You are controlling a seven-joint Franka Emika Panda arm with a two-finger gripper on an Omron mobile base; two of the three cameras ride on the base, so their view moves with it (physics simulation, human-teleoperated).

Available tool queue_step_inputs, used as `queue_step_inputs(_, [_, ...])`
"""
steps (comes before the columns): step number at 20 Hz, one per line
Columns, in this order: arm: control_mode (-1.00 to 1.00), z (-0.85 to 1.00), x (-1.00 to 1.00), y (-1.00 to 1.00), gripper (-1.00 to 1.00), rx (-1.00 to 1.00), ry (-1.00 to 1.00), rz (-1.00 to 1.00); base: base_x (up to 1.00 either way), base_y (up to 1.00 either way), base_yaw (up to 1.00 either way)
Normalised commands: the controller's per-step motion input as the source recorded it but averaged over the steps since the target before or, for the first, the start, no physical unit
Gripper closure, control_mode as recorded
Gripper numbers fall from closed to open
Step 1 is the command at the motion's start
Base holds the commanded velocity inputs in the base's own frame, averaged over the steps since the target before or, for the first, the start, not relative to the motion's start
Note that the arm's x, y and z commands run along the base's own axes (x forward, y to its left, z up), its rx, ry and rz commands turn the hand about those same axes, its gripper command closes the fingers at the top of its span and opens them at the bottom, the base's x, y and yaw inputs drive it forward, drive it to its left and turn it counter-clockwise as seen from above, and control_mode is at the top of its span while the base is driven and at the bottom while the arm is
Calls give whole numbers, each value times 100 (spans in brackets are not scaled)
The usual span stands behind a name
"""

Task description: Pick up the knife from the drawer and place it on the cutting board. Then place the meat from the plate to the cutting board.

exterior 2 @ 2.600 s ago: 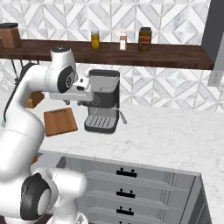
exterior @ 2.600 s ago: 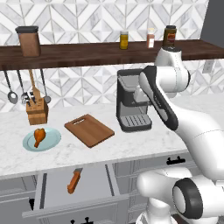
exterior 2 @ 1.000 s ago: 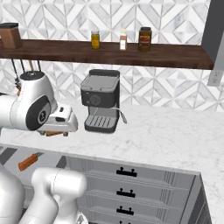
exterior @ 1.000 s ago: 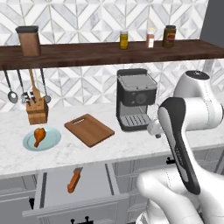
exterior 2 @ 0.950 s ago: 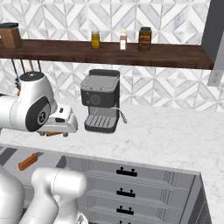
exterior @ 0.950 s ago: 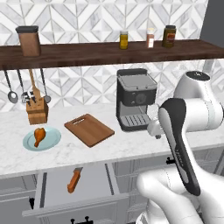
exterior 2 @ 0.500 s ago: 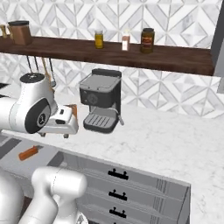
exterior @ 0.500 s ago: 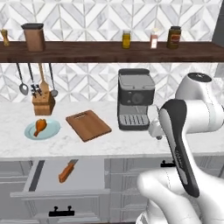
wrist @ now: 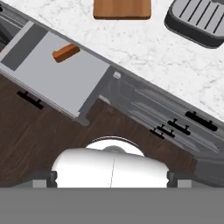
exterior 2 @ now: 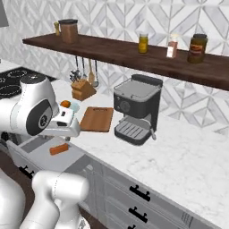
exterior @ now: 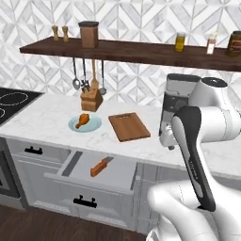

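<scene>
The knife [exterior: 100, 166] lies with its orange-brown handle in the open grey drawer [exterior: 117, 176]. It also shows as the knife [exterior 2: 58, 149] and, from above, as the knife [wrist: 65, 52] in the drawer [wrist: 52, 78]. The reddish-brown cutting board [exterior: 128, 126] lies bare on the counter behind the drawer. To its left the meat [exterior: 83, 119] rests on the pale plate [exterior: 92, 126]. My gripper [exterior 2: 67, 132] hangs in front of the counter, right of the drawer, pointing down. It holds nothing and its jaws stand wide apart.
A black coffee machine [exterior 2: 136, 108] stands right of the board, its drip tray [wrist: 199, 22] close by. A wooden knife block [exterior: 91, 100] sits behind the plate. A stove [exterior: 12, 101] lies far left. Closed cabinet drawers with black handles [wrist: 192, 122] run beneath the counter.
The whole picture has shifted, so the base has moved; the stove has come into view at the left. The arm keeps its folded pose. The knife still lies in the drawer.
</scene>
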Motion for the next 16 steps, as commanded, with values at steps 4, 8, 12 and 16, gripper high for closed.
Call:
queue_step_inputs(4, [100,0,0,0,-100,0,0,0,0,-5,41])
queue_step_inputs(8, [100,0,0,0,-100,0,0,0,2,-13,42])
queue_step_inputs(12, [100,0,0,0,-100,0,0,0,1,-24,42])
queue_step_inputs(16, [100,0,0,0,-100,0,0,0,9,-18,36])
